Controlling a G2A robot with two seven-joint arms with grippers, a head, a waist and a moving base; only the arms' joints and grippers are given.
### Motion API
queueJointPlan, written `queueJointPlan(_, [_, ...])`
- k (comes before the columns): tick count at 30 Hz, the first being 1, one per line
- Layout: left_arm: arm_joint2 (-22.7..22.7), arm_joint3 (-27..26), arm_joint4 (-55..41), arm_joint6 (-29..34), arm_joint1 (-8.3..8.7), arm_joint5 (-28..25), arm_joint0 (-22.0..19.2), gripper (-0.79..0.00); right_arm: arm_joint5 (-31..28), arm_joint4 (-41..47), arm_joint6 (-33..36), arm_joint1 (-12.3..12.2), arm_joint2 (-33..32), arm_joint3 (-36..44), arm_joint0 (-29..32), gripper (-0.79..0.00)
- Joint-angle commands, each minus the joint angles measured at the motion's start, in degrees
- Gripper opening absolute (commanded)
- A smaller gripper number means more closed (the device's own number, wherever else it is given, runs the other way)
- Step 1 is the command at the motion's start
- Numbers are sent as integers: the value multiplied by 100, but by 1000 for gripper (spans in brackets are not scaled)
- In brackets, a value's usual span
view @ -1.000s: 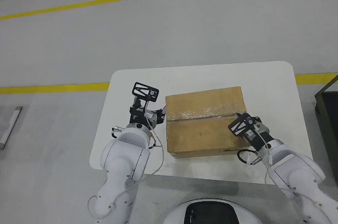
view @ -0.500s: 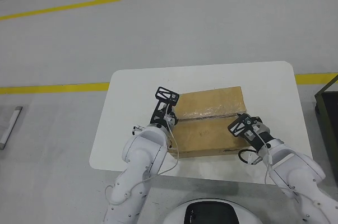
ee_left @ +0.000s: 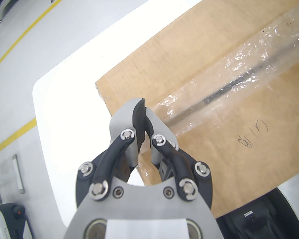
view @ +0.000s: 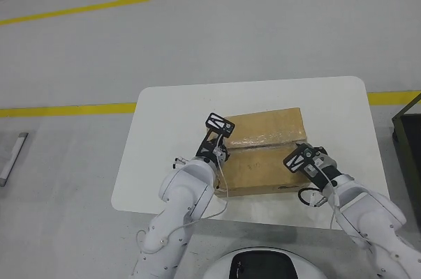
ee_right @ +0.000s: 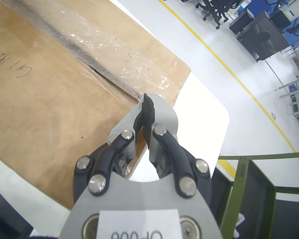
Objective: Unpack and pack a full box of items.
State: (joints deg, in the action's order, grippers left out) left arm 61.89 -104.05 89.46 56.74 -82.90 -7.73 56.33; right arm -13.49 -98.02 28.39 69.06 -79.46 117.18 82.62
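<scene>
A closed brown cardboard box (view: 262, 150) lies on the white table (view: 161, 132), its centre seam covered by clear tape (ee_left: 229, 75). My left gripper (view: 219, 127) hovers shut over the left end of that seam; in the left wrist view the left gripper (ee_left: 140, 105) has its pads pressed together above the tape end. My right gripper (view: 301, 159) sits shut at the box's right end, and in the right wrist view the right gripper (ee_right: 147, 100) is at the tape's end, where the seam (ee_right: 107, 72) gapes slightly.
A dark green metal frame (view: 412, 160) stands right of the table, close to the right arm. Yellow floor lines (view: 56, 110) run behind. A small grey object (view: 11, 159) lies on the floor far left. Bare table surrounds the box.
The left arm swung right, from beside the box's left end to above the seam's left end. The right arm stayed put.
</scene>
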Motion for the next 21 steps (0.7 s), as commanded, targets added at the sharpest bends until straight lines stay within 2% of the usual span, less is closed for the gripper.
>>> queueJointPlan(1, [-14,34,15,-17,-3,-11,3,-785,-26,-12,8,-1,0,1,8,-785])
queueJointPlan(3, [-32,89,116,6,-2,-27,-7,-742,-48,-28,29,-2,-8,9,19,-785])
queueJointPlan(6, [-50,164,130,-14,-12,-1,-28,-785,-76,-59,47,-4,-24,12,37,-785])
queueJointPlan(16, [-162,326,218,-7,-42,-21,-74,-785,-56,-130,128,2,-28,-50,48,-773])
queueJointPlan(17, [-163,332,220,-7,-45,-20,-78,-785,-38,-131,137,5,-19,-58,40,-690])
queueJointPlan(19, [-161,345,223,-12,-49,-22,-82,-785,3,-116,154,12,-4,-45,16,-566])
queueJointPlan(20, [-159,348,224,-14,-51,-23,-83,-785,20,-98,160,15,2,-29,9,-529])
queueJointPlan(21, [-157,349,224,-14,-52,-25,-84,-785,38,-65,164,19,4,1,6,-453])
